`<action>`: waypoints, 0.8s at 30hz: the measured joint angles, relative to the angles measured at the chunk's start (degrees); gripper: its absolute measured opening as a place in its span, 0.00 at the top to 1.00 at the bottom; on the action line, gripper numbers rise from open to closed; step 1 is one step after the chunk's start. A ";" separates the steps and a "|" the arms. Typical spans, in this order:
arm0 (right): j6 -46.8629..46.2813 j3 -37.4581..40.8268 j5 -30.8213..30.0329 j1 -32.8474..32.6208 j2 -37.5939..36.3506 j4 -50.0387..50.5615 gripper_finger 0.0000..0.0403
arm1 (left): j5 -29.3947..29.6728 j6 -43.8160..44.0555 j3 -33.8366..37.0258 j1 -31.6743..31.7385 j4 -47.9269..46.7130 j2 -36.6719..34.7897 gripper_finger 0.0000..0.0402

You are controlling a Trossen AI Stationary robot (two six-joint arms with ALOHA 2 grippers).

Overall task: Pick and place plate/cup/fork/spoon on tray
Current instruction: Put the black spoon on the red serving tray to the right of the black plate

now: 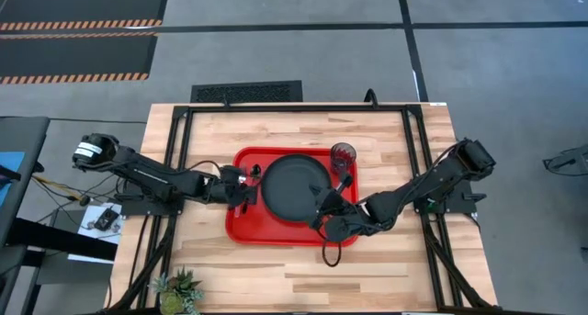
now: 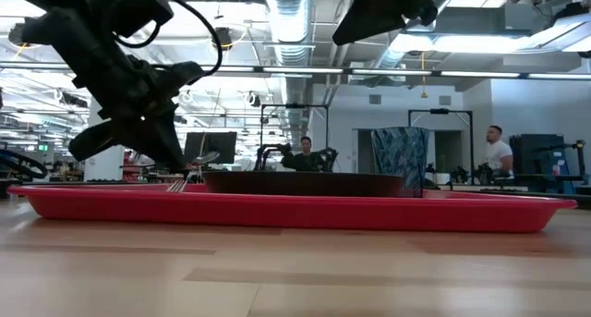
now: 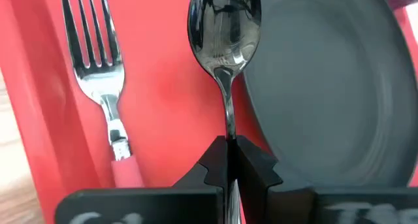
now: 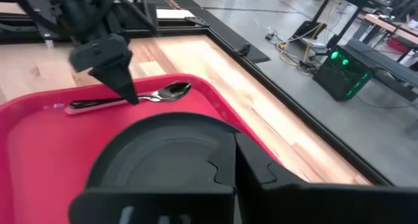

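The tray (image 1: 241, 230) lies under both my grippers. The plate (image 1: 294, 186) sits between them. The cup (image 1: 343, 155) stands just beyond my right gripper (image 1: 323, 209), clenched empty. My left gripper (image 3: 228, 160) pinches the spoon (image 3: 224, 34); the fork (image 3: 104, 80) lies beside it.

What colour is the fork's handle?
Pink-red, with silvery tines; the fork shows best in the left wrist view, lying on the tray.

One bright red rectangular plastic tray (image 1: 241, 225) is counted, along with one round matte black plate (image 1: 294, 186), one tinted see-through glass cup (image 1: 344, 155), one red-handled fork (image 3: 98, 67) and one dark metal spoon (image 3: 224, 34). Two dark arms are seen, and one potted plant (image 1: 177, 290).
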State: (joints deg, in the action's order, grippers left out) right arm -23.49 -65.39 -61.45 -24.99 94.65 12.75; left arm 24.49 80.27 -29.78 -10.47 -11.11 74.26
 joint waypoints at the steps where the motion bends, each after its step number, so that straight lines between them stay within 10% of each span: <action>1: 0.00 0.00 -0.04 -0.12 0.00 0.00 0.97 | -0.06 0.00 0.00 0.35 0.23 0.00 0.99; 24: 3.17 0.00 -0.05 -0.51 0.02 -3.72 0.97 | -1.63 5.02 -0.02 2.11 5.82 9.42 0.98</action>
State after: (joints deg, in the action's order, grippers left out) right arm -20.32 -65.39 -61.50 -25.50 94.67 9.04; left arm 22.86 85.28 -29.80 -8.36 -5.28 83.68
